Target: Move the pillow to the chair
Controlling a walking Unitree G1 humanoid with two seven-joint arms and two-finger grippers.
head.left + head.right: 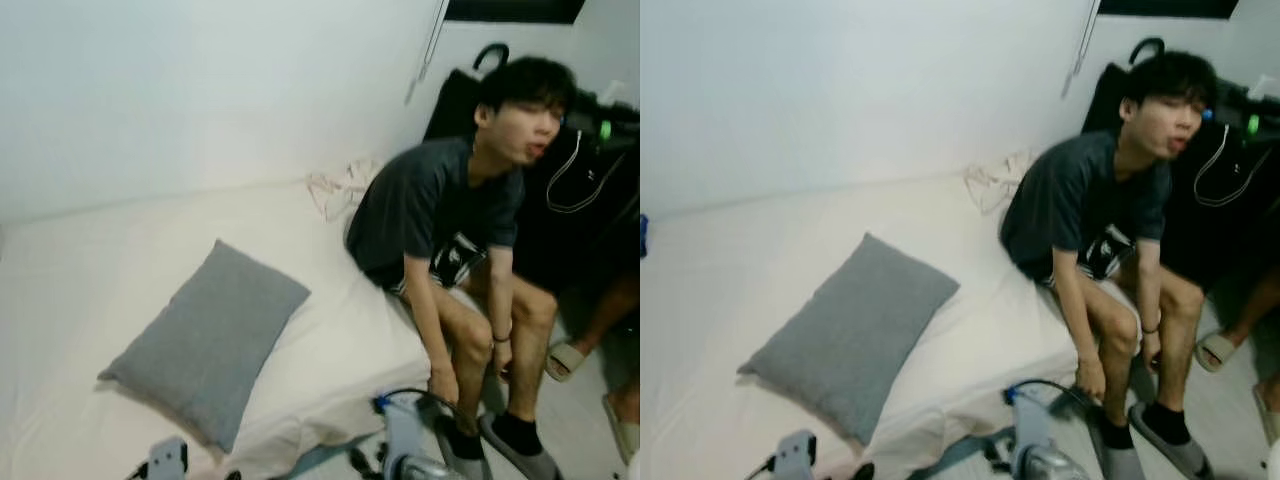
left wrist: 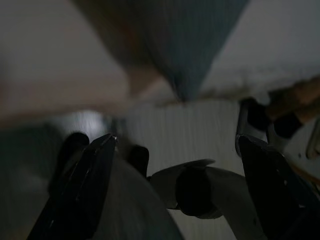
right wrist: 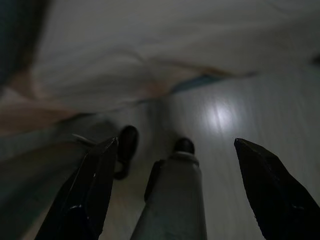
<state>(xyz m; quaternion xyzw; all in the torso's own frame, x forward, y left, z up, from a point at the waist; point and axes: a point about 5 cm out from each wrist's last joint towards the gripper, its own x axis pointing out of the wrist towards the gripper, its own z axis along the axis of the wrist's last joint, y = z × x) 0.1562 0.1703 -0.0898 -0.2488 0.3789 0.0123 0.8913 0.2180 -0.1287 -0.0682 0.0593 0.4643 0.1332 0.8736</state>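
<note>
The approach step is judged in hand: the grey pillow (image 1: 205, 340) lies ungrasped near the front edge of the bed (image 1: 60, 290), both the left gripper (image 2: 175, 187) and right gripper (image 3: 172, 187) are held spread and empty, and a reach to it is called for next

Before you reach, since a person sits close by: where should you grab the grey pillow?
Probably the grey pillow by its near corner, which overhangs the bed edge toward you. Come from the front, on the side away from the seated person; it lies flat, so pinch the corner.
</note>
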